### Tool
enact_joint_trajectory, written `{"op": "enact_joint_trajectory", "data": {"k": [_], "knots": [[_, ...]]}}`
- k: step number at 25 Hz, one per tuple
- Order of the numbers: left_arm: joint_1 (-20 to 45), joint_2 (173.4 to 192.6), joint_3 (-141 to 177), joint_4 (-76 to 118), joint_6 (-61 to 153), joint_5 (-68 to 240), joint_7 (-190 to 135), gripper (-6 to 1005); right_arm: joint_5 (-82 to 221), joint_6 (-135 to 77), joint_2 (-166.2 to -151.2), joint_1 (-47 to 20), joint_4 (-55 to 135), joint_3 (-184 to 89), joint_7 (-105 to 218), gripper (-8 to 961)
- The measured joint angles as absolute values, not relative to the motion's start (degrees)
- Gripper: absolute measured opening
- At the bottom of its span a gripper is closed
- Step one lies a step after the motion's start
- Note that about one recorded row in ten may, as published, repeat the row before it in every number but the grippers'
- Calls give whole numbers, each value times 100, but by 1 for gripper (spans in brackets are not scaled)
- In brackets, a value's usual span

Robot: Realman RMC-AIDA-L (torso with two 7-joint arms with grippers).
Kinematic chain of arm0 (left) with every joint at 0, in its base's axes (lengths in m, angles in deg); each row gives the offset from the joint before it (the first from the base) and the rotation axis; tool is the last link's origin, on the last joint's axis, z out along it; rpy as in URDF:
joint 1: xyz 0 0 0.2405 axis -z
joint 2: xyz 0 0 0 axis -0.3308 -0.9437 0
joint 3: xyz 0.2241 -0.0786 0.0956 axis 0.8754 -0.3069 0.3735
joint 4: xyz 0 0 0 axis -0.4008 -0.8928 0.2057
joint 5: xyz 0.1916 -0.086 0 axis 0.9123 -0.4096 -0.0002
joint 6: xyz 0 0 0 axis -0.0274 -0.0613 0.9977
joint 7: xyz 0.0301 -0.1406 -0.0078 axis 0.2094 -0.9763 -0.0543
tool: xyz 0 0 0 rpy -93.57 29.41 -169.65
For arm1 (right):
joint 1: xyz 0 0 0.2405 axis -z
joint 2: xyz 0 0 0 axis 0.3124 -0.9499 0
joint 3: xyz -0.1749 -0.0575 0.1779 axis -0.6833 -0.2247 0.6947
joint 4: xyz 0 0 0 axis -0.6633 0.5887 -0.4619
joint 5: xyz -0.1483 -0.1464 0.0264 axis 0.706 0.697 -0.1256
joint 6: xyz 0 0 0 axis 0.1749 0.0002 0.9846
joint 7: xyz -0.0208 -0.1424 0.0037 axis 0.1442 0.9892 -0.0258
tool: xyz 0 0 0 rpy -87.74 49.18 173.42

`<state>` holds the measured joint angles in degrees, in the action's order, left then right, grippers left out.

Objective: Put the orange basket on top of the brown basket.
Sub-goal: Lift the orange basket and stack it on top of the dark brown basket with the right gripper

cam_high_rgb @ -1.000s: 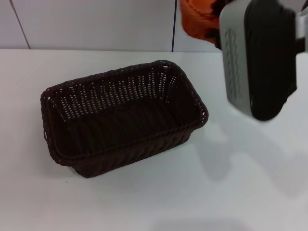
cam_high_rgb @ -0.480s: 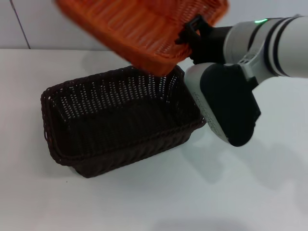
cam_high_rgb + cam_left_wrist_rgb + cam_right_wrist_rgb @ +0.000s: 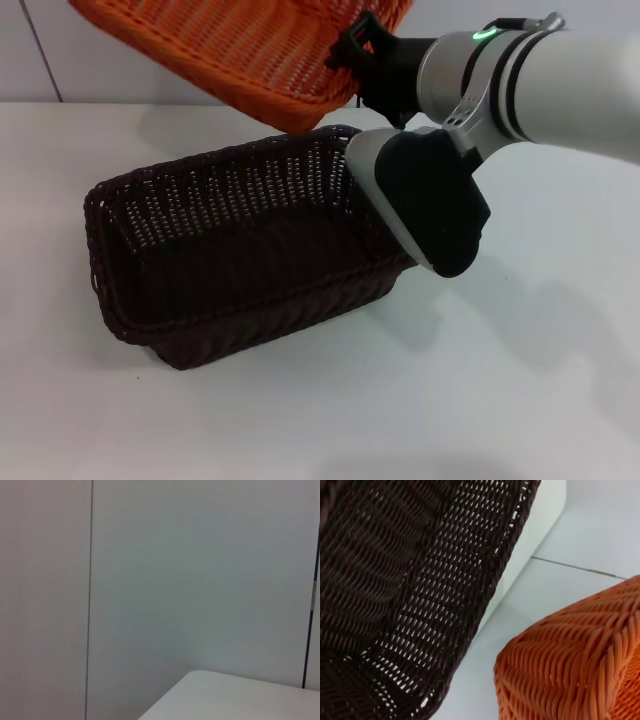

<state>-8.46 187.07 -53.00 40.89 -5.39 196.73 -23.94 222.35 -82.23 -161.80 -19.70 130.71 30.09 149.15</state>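
1. The white counter point(image 3: 520, 400) lies nearest the robot, bare in front.
2. On it sits the brown basket point(image 3: 250, 255), mouth up and with nothing inside, at centre-left in the head view.
3. Above its right end hangs the right arm, its dark wrist housing covering that corner of the rim.
4. The right tool point(image 3: 352, 52) is clamped on the short end of the orange basket point(image 3: 240, 45), which hangs in the air, tilted, over the far rim of the brown one and not touching it. The right wrist view shows the orange weave close beside the brown wall with a gap between.
5. The left tool is out of sight; its wrist camera sees only wall and a counter corner.
6. Progress, as I judge it: pick-up and carry are done; what is left is centring over the brown basket, levelling, lowering and letting go.
7. Against half a second ago, the orange basket has shifted left and slightly down, and the arm has reached further over the brown basket's right end; the brown basket has not moved.
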Motion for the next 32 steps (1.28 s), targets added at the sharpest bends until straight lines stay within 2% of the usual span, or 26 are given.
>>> {"op": "enact_joint_trajectory", "data": {"k": [6,8,15,25,32], "knots": [[-842,18707,-5284,4090,-435,19648,-2394,795,21995,-8024,-16335,-1931,12935,3245,15021,211],[-842,18707,-5283,4086,-415,19648,-2394,795,21860,-8006,-16340,-1938,12934,3305,15043,211],[-765,18697,-5273,4040,-306,19651,-2394,795,20496,-8224,-16345,-2065,13040,3817,15212,209],[-813,18673,-5265,4021,-211,19657,-2394,795,20038,-10258,-16335,-2455,13340,4284,15861,202],[-836,18681,-5289,4003,-91,19654,-2394,795,20016,-11159,-16236,-2797,13539,4676,16306,202]]}}
